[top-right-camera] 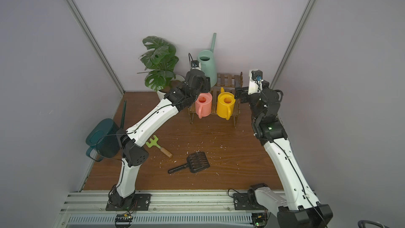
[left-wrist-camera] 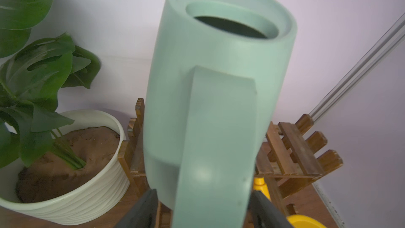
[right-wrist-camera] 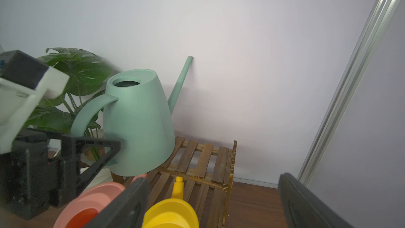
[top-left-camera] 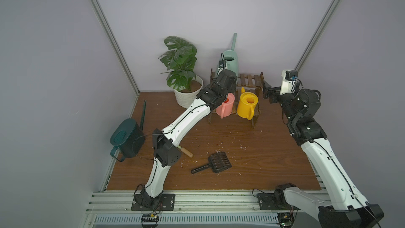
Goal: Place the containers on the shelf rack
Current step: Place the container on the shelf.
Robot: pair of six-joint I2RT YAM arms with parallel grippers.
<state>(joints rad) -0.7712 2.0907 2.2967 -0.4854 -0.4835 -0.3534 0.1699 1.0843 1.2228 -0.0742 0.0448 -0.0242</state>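
Left pincer (left-wrist-camera: 202, 195), left wrist view: spread to either side of the sage-green can's (left-wrist-camera: 197, 84) handle, with a gap beside one finger (left-wrist-camera: 142, 209); not pinching.
Sage-green can, same view: mouth dark inside, contents cannot be told; shelf rack (left-wrist-camera: 293, 150) beneath it.
Plant pot (left-wrist-camera: 76, 194): brown soil and a leafy plant.
Right pincer (right-wrist-camera: 212, 178), right wrist view: spread wide, gripping nothing.
Side-on, this view only: sage-green can on the rack's upper tier, left end, spout rising toward the wall.
Pink can (top-left-camera: 225, 104), yellow can (top-left-camera: 247, 104), both top views: side by side on the lower tier; open mouths show only coloured bottoms.
Teal can (top-left-camera: 126, 138): on the table (top-left-camera: 241, 161) at its left edge, well apart from the rack.
Rake (top-right-camera: 160, 148): green head (top-right-camera: 152, 143) shows in a top view; only its wooden handle (top-left-camera: 187, 152) in a top view.
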